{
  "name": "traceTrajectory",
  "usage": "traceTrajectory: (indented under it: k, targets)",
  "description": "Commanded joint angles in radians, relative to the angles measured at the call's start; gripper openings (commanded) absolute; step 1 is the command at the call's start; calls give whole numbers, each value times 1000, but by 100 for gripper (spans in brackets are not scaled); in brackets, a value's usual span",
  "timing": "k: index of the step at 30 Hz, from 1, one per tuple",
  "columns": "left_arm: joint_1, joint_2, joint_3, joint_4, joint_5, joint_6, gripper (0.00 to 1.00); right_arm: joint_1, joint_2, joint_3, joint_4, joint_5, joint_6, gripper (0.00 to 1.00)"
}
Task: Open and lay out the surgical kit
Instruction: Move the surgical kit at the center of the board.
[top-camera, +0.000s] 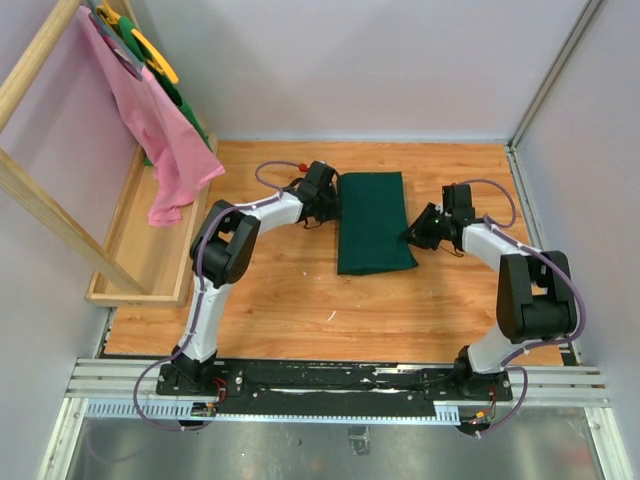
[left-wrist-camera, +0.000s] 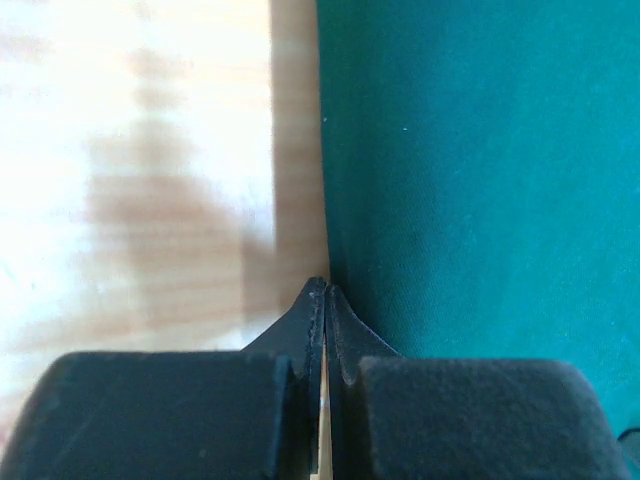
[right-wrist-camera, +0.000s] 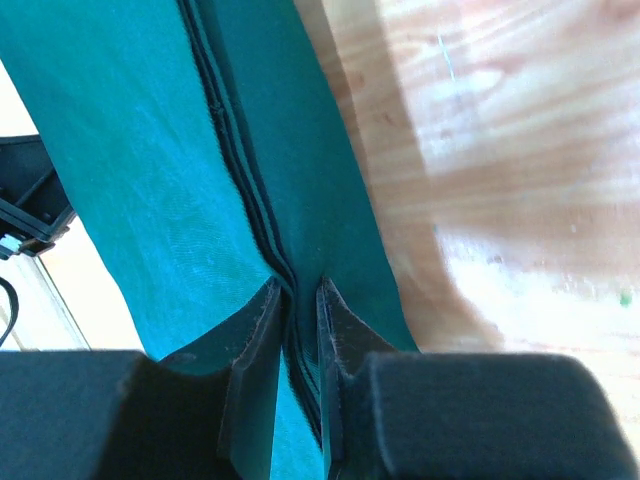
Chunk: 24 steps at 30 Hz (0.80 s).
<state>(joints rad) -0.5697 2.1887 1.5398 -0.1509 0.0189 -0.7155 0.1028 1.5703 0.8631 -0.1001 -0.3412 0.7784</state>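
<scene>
Left fingers (left-wrist-camera: 300, 325) pressed together, tips touching left edge of green cloth wrap (left-wrist-camera: 480, 180); whether cloth pinched, cannot tell. Right fingers (right-wrist-camera: 255, 325) clamped on fold at wrap's right edge. Wrap lies folded, flat on wooden tabletop (top-camera: 300, 300).

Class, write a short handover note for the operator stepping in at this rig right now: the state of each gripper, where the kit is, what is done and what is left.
Grippers: the left gripper is shut, its tips at the left edge of the green cloth wrap; whether it pinches any cloth cannot be told. The right gripper is shut on a folded seam at the wrap's right edge.
Kit: the wrap lies folded on the wooden table between the two arms. None of its contents show.
Done: both grippers are at opposite edges of the wrap.
Left: unfold the wrap, then lay out what is inside.
</scene>
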Motion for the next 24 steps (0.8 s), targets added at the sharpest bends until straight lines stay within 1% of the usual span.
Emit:
traceTrajectory:
  k: [1,9,12,14,15,17,18,20,21,22,24]
  targets:
    - [31,91,152,-55,-14,33,0,-18,112,82,20,50,4,18]
    - [80,202,344,-95,-8,61,0,-27,274,251,13,37,-24,21]
    - [82,196,350,-91,-31,86,1,-32,292,260,26,22,-28,23]
    - [88,165,320,-84,-55,95,1,-32,277,244,44,12,-26,24]
    - [93,143,295,-74,-58,98,1,-32,263,233,57,4,-25,29]
    - [104,96,259,-81,-73,104,5,-33,231,226,63,-10,-31,40]
    - [108,67,242,-89,-80,113,12,-33,211,224,64,-18,-37,47]
    - [108,6,216,-112,-111,148,34,-34,162,228,80,-30,-52,64]
    - [106,-29,217,-137,-133,169,44,-35,145,234,94,-35,-56,67]
    - [102,-43,225,-168,-150,191,52,-35,127,248,92,-34,-62,71]
    - [85,-93,249,-241,-193,225,67,-39,91,295,33,-7,-89,80]
